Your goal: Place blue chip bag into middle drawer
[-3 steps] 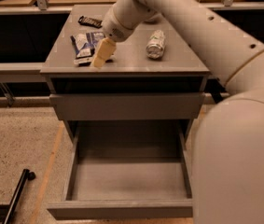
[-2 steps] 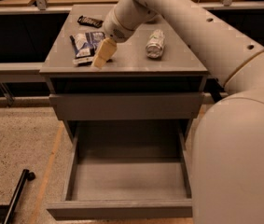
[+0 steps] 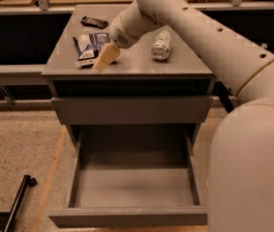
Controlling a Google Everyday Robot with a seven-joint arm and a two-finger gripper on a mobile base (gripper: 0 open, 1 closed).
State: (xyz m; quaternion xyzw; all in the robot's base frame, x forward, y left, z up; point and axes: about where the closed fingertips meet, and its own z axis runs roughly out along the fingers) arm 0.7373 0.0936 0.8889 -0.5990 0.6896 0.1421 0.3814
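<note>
Blue chip bag (image 3: 90, 45) lies on the desk (image 3: 175, 67), the gripper (image 3: 105, 58) at its near-right corner (closure cannot be told): pickup stage, next a lift toward the open middle drawer (image 3: 131, 187).

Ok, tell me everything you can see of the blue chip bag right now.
The blue chip bag is a crinkly dark-blue packet with white ends and white print. It lies flat on the cabinet top, left side, not in the open middle drawer. The gripper sits at its front right corner; whether it grips is unclear.
</note>
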